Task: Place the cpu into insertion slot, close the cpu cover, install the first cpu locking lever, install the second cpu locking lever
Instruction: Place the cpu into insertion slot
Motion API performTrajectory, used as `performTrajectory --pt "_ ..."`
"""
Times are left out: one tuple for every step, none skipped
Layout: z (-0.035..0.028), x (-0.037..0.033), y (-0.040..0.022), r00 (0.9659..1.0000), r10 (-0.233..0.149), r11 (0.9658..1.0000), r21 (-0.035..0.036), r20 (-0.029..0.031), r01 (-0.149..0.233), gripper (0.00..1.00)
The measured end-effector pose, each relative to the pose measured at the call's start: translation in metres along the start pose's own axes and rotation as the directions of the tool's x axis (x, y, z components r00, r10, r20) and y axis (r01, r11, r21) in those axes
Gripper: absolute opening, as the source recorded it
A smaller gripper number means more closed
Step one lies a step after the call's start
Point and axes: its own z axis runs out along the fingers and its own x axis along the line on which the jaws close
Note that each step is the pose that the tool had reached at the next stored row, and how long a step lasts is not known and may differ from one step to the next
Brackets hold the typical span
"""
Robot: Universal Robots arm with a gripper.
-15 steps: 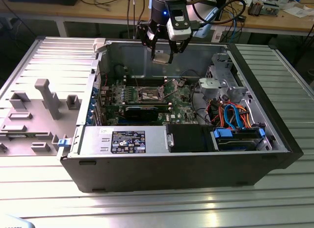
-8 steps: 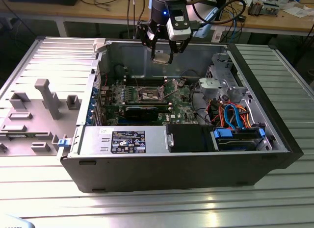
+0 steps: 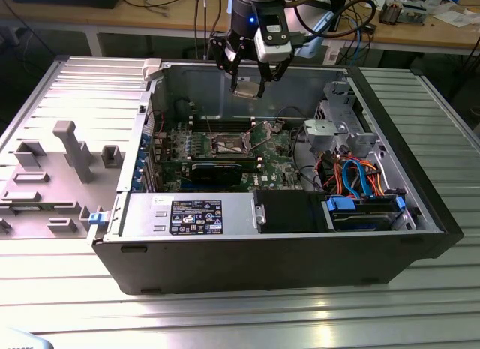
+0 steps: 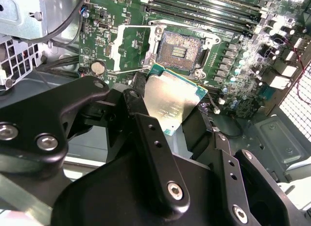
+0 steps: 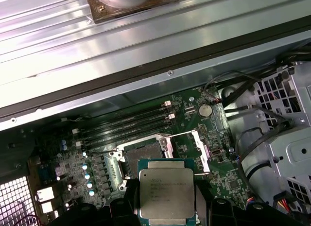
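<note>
The claw (image 3: pixel 247 82) is closed on the cpu (image 5: pixel 166 194), pinching it by its edges. The chip's metal face shows in both wrist views. Claw and chip hang above the open case (image 3: pixel 262 263), well clear of the green board (image 3: pixel 279 150).

Below and ahead of the claw lies the slot (image 5: pixel 143 155), empty, its dark centre exposed. Just beside the slot the cover (image 5: pixel 203 153) is flipped open, and a thin lever (image 5: pixel 182 134) runs along its edge.

The likely risks:
- The chip looks off-line with the slot, so a descent from here could land it askew and bend the contacts.
- The edge grip looks slight, so a jolt could drop the chip.
- The claw's broad fingers could snag the raised cover or the lever.
</note>
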Motion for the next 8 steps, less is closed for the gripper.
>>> performTrajectory --pt "0.0000 0.0000 0.0000 1.0000 0.002 1.0000 0.0000 0.0001 -0.002 0.55" --pt "0.0000 0.0000 0.0000 1.0000 0.003 1.0000 0.0000 0.0002 -0.003 0.55" --pt "0.0000 0.0000 0.0000 1.0000 0.004 1.0000 0.0000 0.0003 -0.004 0.55" --pt "0.0000 0.0000 0.0000 1.0000 0.004 1.0000 0.0000 0.0003 -0.004 0.55" --pt "0.0000 0.0000 0.0000 1.0000 0.005 1.0000 -0.0001 0.0004 -0.005 0.55" --pt "0.0000 0.0000 0.0000 1.0000 0.006 1.0000 -0.0001 0.0004 -0.006 0.55" --pt "0.0000 0.0000 0.0000 1.0000 0.007 1.0000 -0.0001 0.0004 -0.007 0.55" --pt "0.0000 0.0000 0.0000 1.0000 0.008 1.0000 -0.0001 0.0005 -0.008 0.55"
